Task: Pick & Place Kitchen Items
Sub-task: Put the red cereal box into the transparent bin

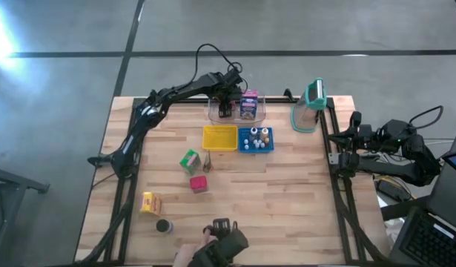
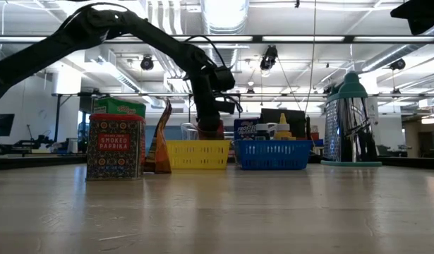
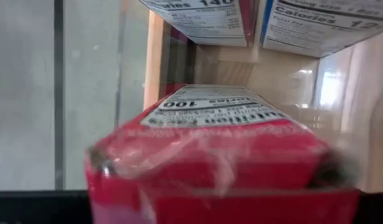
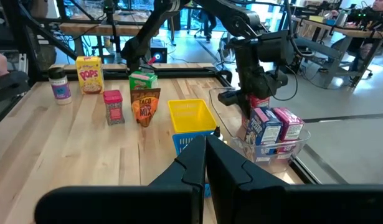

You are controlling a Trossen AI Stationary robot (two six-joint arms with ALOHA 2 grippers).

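Tabletop [image 1: 287, 208] seen from above, with both arms. The left arm [image 1: 176, 95] reaches across to the far edge. There its gripper [image 1: 226, 107] hangs over the clear tray [image 1: 261, 117]. The right arm [image 1: 391, 148] waits off the right-hand edge, and its gripper [image 4: 207, 158] has its fingers pressed together on nothing.

In the left wrist view we find the red carton [image 3: 222, 155] filling the frame, and a dark strip shows low at either side of it. We read this as the left gripper letting go of that carton. From the right wrist view, the carton is straight below the gripper and inside the tray's outline. Its long axis is roughly upright, in line with the gripper. We cannot tell whether its base touches the tray floor.

A purple carton [image 1: 248, 105] stands in the tray just beside the red one, on the side towards the jug [image 1: 309, 107]. We judge that the release turns on this closeness: the red carton must go straight down without tipping against its neighbour.

Nearer us lie the yellow basket [image 1: 219, 137] and the blue basket [image 1: 255, 139]. Loose items left on the tabletop are the green carton [image 1: 189, 159], the taco bag, the red tin [image 1: 199, 183], the yellow carton [image 1: 150, 202] and the dark jar [image 1: 164, 226]. All of these lie closer to the left arm
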